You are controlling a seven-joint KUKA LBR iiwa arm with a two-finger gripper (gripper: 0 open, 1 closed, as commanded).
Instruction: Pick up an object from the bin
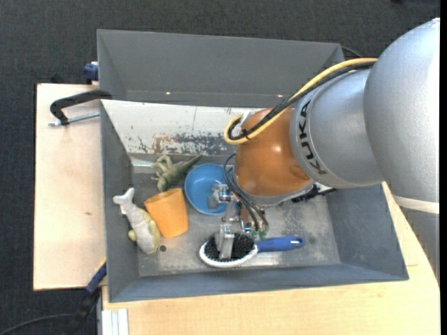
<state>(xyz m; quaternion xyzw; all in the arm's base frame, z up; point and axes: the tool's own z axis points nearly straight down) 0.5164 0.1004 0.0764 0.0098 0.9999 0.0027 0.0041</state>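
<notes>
Arm in from right, wrist pointing down. My fingers (228, 241) over the black-bristled, white-rimmed, blue-handled hairbrush (246, 247), front of grey metal bin (209, 68). Their opening: cannot tell.

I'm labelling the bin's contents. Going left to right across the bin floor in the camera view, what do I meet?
White toy animal → orange cup → blue bowl → blue-handled brush.

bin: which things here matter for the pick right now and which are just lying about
In the job:
- gripper, down over the brush's head
- hairbrush, white head, blue handle, by the near wall

Lying about:
- blue bowl
- orange cup
- green toy lizard
- white toy animal
</notes>
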